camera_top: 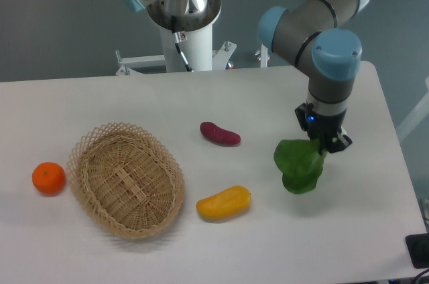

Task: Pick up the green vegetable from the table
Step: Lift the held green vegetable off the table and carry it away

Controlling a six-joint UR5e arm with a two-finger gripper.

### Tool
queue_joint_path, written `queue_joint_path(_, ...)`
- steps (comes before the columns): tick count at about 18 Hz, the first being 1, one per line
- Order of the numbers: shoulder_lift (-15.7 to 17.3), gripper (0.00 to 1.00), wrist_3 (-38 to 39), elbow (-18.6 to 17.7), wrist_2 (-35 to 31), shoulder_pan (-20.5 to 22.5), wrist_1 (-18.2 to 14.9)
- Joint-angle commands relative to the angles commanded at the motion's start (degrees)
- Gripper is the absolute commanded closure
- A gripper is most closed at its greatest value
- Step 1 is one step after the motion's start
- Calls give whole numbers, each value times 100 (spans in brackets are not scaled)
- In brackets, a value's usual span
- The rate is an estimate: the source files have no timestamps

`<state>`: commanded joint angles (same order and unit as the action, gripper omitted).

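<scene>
The green vegetable [299, 165], a bright-green crinkled leaf, hangs from my gripper [324, 145] at the right of the white table [201, 103]. The gripper is shut on its stalk end, and the leaf droops down and to the left. Whether the leaf's lower edge touches the tabletop I cannot tell. The fingertips are partly hidden by the leaf.
A yellow oblong fruit [223, 203] lies left of the leaf, and a purple oblong vegetable [220, 134] lies behind it. A woven wicker basket [127, 180] sits at the left, with an orange [49, 178] beside it. The table's right edge [402, 163] is near.
</scene>
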<state>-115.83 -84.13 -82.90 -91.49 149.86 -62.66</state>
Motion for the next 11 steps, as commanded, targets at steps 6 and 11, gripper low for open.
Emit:
queue_joint_path(6, -361, 72, 388, 555, 44, -220, -27)
queue_joint_path(11, -651, 72, 388, 950, 88, -238, -140)
